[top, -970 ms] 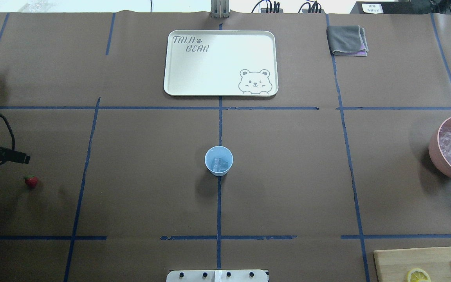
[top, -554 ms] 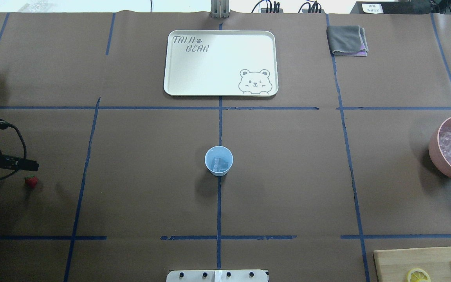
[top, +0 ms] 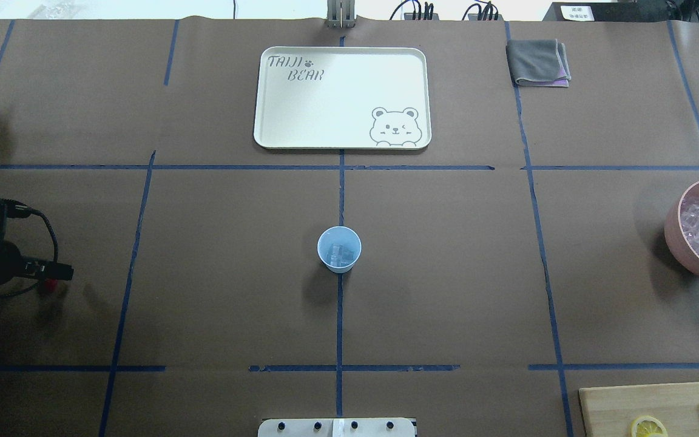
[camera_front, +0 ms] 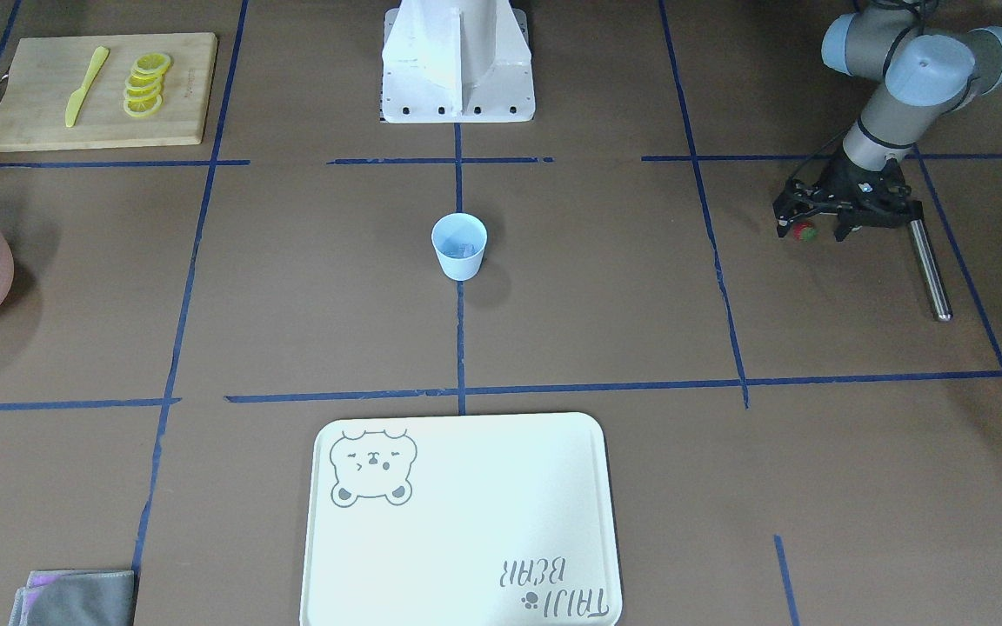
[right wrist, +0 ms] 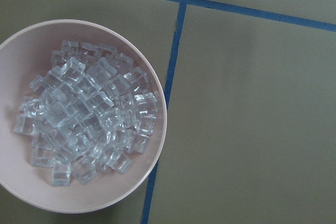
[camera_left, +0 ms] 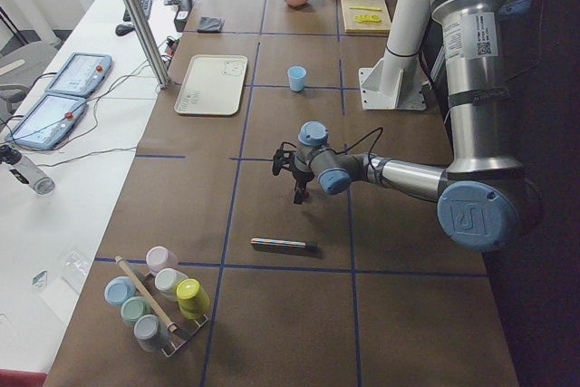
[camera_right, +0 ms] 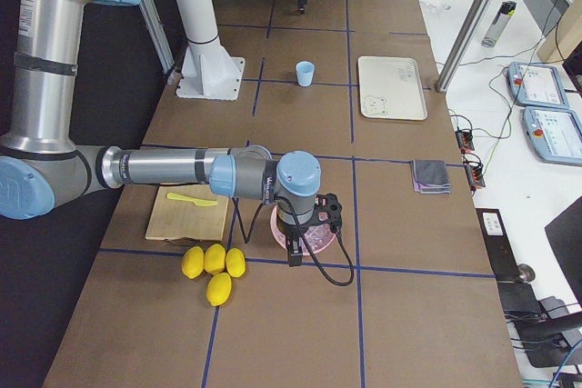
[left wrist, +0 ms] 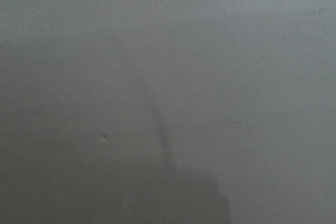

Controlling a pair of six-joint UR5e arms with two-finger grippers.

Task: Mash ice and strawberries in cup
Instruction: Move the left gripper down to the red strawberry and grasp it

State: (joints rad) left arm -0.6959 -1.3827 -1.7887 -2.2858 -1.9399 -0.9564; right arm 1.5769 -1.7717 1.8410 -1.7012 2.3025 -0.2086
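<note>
The cup point(camera_front: 459, 248) stands upright at the centre of the worktop point(camera_front: 605, 296), on a blue tape line, with a few pieces of ice point(top: 340, 255) in its bottom. The strawberry point(camera_front: 804, 230) lies on the worktop in the upper right of the front-facing view, well apart from the cup. The left arm point(camera_front: 918, 78) reaches down there, and the left jaws stand wide, low over the worktop with the strawberry between them; whether they touch it cannot be told. Just beside them, toward the right edge of that view, lies a metal rod point(camera_front: 929, 269). The right jaws hang over a pink bowl point(right wrist: 161, 109) heaped with more ice cubes point(right wrist: 84, 124). They show only in the side view, so their state cannot be told. A pale tray point(camera_front: 466, 530) lies at the lower centre.
</note>
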